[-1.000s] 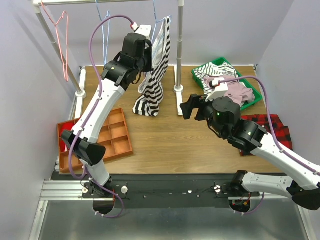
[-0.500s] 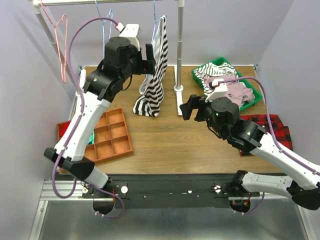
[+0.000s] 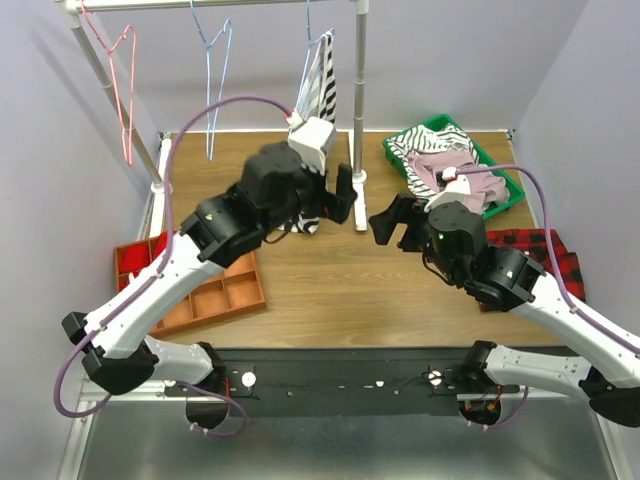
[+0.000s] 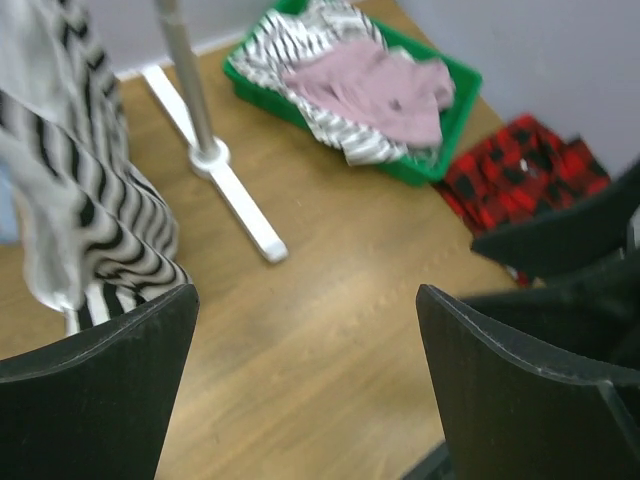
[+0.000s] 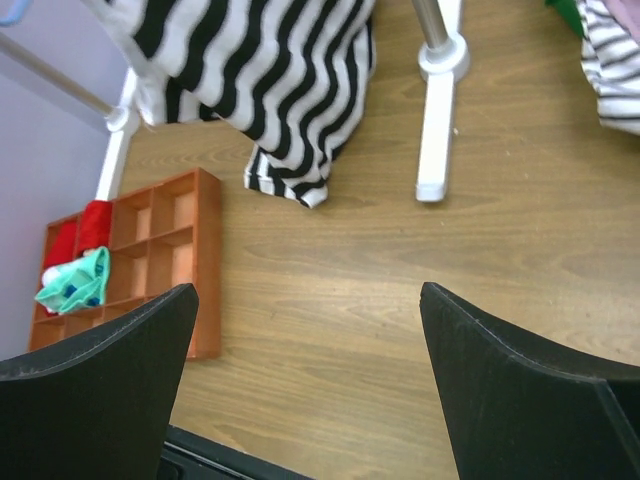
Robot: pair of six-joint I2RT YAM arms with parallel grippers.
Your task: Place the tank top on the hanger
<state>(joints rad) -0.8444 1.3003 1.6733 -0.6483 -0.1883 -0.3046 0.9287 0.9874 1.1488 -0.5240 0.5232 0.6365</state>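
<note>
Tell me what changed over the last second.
The left gripper opened, released the tank top and swung away from the rail toward the middle of the table, close to the right gripper. The tank top stays hanging at the rail. The right gripper, open, barely shifted; green bin, orange tray and plaid cloth are unmoved.

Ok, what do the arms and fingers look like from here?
The left arm and right arm both have white links with bulky black joints. A purple cable loops along each, up to a white camera box at the wrist. The fingers are broad, matte black blades.
</note>
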